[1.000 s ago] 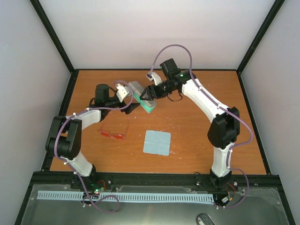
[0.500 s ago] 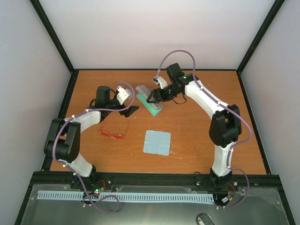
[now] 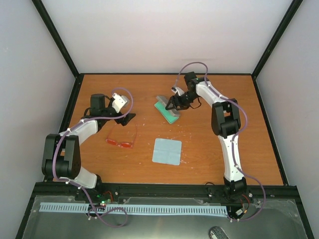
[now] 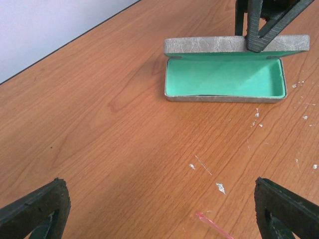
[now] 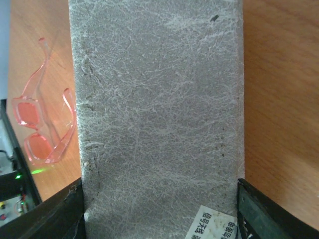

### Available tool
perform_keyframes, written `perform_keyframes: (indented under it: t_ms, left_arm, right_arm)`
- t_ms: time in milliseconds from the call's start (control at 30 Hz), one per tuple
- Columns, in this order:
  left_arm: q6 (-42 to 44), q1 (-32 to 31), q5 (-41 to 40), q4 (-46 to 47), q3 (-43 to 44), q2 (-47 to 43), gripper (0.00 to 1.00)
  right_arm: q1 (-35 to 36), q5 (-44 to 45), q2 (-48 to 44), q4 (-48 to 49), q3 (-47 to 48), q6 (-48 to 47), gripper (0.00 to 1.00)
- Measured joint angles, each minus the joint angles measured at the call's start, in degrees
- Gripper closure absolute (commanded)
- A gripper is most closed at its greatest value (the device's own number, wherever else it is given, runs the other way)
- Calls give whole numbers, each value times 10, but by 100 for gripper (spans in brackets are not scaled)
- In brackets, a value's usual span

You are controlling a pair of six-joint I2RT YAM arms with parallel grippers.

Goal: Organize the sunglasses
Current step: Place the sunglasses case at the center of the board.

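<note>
The sunglasses (image 3: 121, 143), with a thin red-orange frame, lie on the table left of centre. They also show at the left of the right wrist view (image 5: 45, 124). One red temple tip (image 4: 214, 224) shows in the left wrist view. The grey case (image 3: 168, 112) lies open, green inside (image 4: 224, 77), with its lid (image 4: 234, 45) raised. My right gripper (image 3: 172, 103) is shut on the lid (image 5: 159, 99), one finger (image 5: 279, 214) on each side. My left gripper (image 3: 124, 118) is open and empty, left of the case and just above the sunglasses.
A light blue square cloth (image 3: 167, 151) lies flat at the table's middle, right of the sunglasses. White specks (image 4: 219, 187) dot the wood near the case. Black frame posts and white walls bound the table.
My right gripper has carried the case to the right and down, and it now rests open on the table. My left gripper has drawn back to the left.
</note>
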Motion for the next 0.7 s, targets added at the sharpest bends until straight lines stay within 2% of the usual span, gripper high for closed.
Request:
perform_keyframes:
  t_ms: [67, 267, 467, 533, 567, 600, 700]
  left_arm:
    - [1, 0, -1, -3, 0, 0, 1]
    - [1, 0, -1, -4, 5, 4, 1]
    - [3, 0, 0, -5, 6, 10, 0]
    - [3, 0, 0, -4, 7, 11, 1]
    - [3, 0, 1, -4, 7, 11, 1]
    - [4, 0, 2, -4, 8, 11, 1]
    - [5, 0, 4, -4, 10, 11, 0]
  right_arm:
    - [0, -19, 10, -9, 6, -5, 89]
    - [-3, -44, 16, -21, 0, -11, 53]
    - [-13, -52, 16, -21, -15, -10, 38]
    - [-16, -52, 16, -22, -15, -11, 26]
    - [-16, -52, 16, -23, -15, -11, 16]
    - [-17, -51, 16, -24, -15, -10, 3]
    - [-17, -35, 16, -30, -16, -7, 0]
